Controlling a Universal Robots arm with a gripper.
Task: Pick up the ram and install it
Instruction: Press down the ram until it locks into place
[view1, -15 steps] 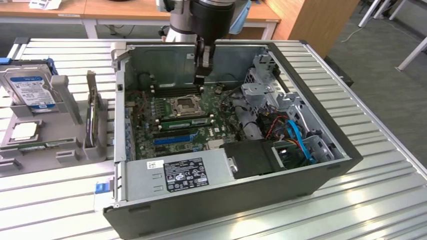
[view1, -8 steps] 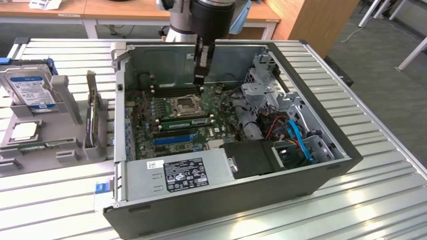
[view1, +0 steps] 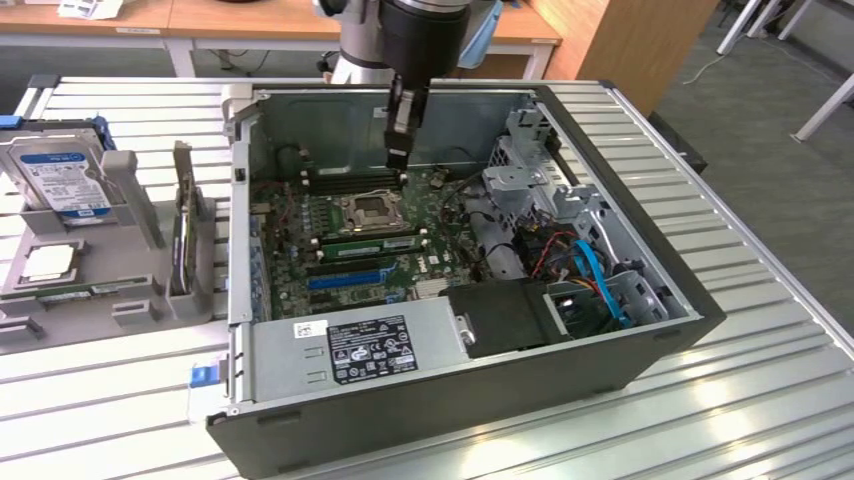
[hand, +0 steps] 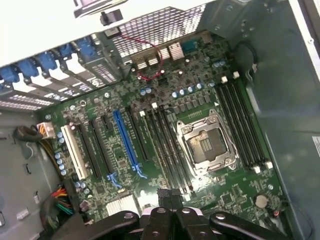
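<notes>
Power supply (view1: 360, 345) noted in foreground; beyond it, over the CPU socket (view1: 371, 211), the closed end effector (view1: 396, 155) hangs with nothing seen held, ram (view1: 370, 242) lying crosswise just below that socket.

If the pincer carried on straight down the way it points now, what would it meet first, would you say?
Probably the black memory slots on the motherboard beside the empty CPU socket. The pincer hangs shut over them, though depth is hard to judge.

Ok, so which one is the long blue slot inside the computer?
Look inside the open black computer case at the green motherboard. Past the square metal processor socket, toward the grey labelled power supply box, lies the long blue plastic slot. Its neighbouring slots are black; it alone is blue.
</notes>
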